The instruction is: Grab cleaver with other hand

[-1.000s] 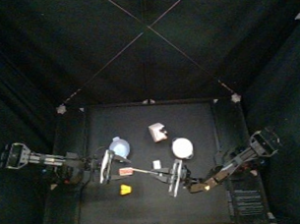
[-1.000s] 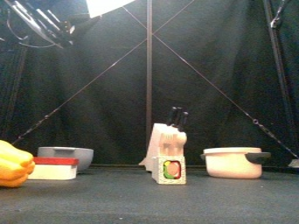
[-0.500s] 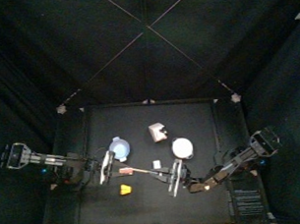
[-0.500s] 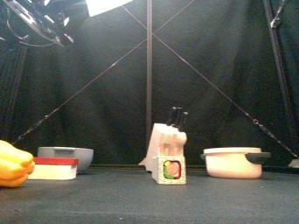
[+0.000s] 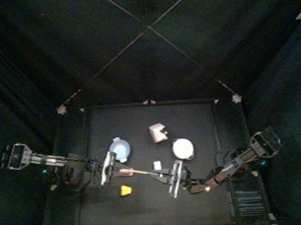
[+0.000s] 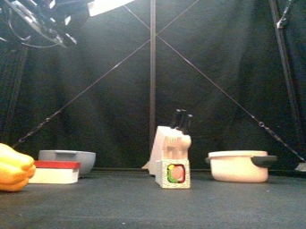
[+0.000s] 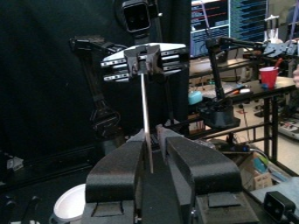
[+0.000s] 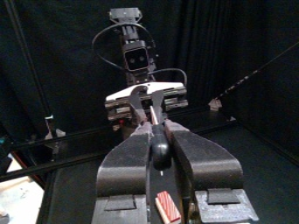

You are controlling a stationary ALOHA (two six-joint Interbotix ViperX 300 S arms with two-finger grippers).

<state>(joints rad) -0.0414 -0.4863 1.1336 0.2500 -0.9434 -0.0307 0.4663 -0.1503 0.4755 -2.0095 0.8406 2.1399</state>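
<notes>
Above the middle of the black desk (image 5: 208, 206), a little toward its front edge: one small toy cleaver with a pale oblong blade and black handle (image 5: 140, 171), held in the air and spanning the gap between the two arms. Left pincer (image 5: 115, 168): closing about the blade end; the left wrist view shows the blade edge-on as a thin line between narrowly set jaws, which have not yet gripped it. Right pincer (image 5: 176, 174): grasping the handle end, jaws close about it. Condition: item held only at the handle end, transfer incomplete. Hazards noted, as judgement only. (1) If the right pincer lets go before the left has a firm hold on the thin, smooth blade, the cleaver would likely pivot or slip out and drop to the desk, perhaps onto the small yellow wedge (image 5: 125, 190) lying nearer the front edge, or beside the round white dish (image 5: 183, 148) toward the back. (2) If either arm pulls away while both are clamped, the toy could twist in one grip or be wrenched free. (3) A hold taken only at the blade's edge leaves the handle's weight hanging out, so it may sag once released.
</notes>
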